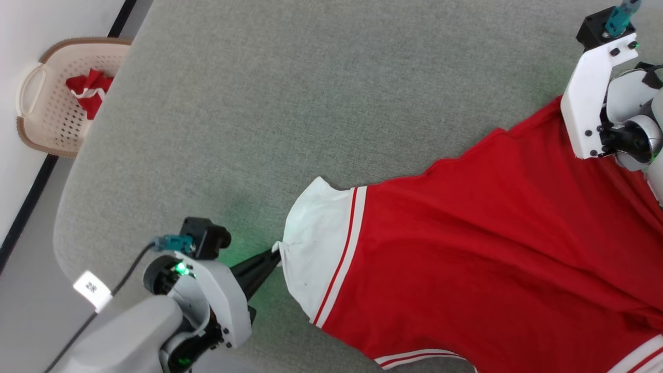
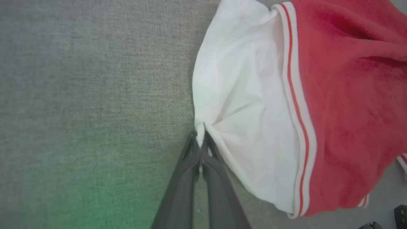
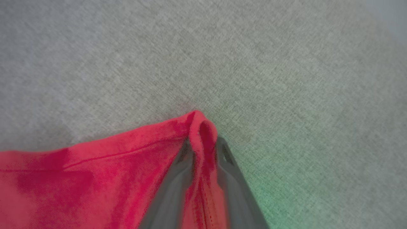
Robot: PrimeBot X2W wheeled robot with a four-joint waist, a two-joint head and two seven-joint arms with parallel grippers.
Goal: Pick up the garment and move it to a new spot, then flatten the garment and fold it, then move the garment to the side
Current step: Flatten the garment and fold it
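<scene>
One garment (image 1: pixel 466 259), two tools: left tool (image 2: pixel 201 136) tight on white sleeve (image 2: pixel 241 95), right tool (image 3: pixel 204 144) closing on red fold (image 3: pixel 203 125).

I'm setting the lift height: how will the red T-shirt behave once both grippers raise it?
Probably floppy: the garment puckers where the left gripper pinches its white sleeve. Likely to sag between grips, since the right gripper is closing on only a small edge fold. It may drag on the grey surface.

Head view: garment (image 1: pixel 492 259) cut off at right and bottom edges. Right gripper (image 3: pixel 205 143) blurred, garment hem covering its fingertips in part. Basket (image 1: pixel 83 42), well apart from garment, half hidden by table edge; red cloth (image 1: pixel 90 93) inside too small to identify.
</scene>
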